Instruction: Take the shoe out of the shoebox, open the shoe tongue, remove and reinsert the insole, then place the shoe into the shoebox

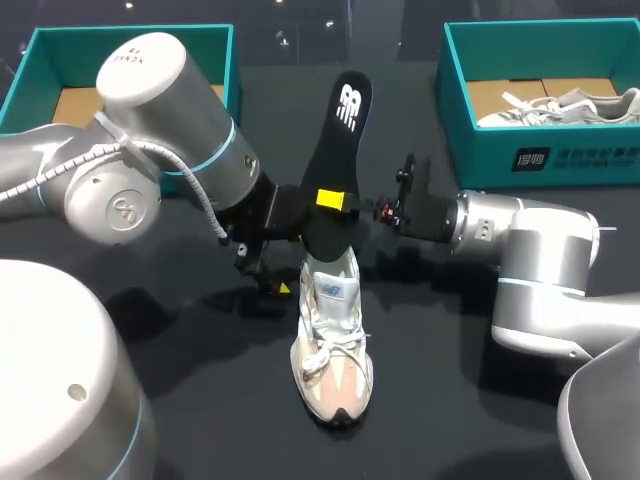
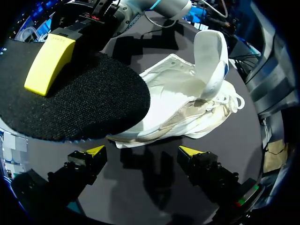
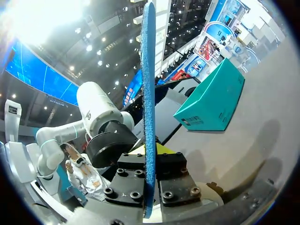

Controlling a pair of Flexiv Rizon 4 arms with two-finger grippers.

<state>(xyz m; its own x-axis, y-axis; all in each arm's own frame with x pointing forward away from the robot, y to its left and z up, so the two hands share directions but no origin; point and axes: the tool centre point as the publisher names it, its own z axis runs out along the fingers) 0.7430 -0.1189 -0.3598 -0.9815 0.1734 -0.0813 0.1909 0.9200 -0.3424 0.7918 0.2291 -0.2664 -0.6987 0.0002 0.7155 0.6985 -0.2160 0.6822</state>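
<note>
Right jaws are clamped on the black insole (image 1: 340, 150), one yellow tip flat against its face. The right wrist view has it edge-on between the two fingers, blue edge (image 3: 148, 70) running straight ahead of them. The insole stands tall, its lower end over the shoe's opening; whether it touches there, I cannot tell.

Left jaws are wide open with nothing between them. They hang low just beside the shoe's heel end, both yellow tips apart over bare counter (image 1: 450, 420).

The shoe (image 1: 333, 340) sits upright on the counter, out of the box, toe toward the robot. Its tongue (image 2: 211, 56) is pulled up and its laces are loose.

Farther out stand two teal shoeboxes, one at far left (image 1: 25, 70) and one at far right (image 1: 480, 160) holding another pale shoe (image 1: 570, 105).
</note>
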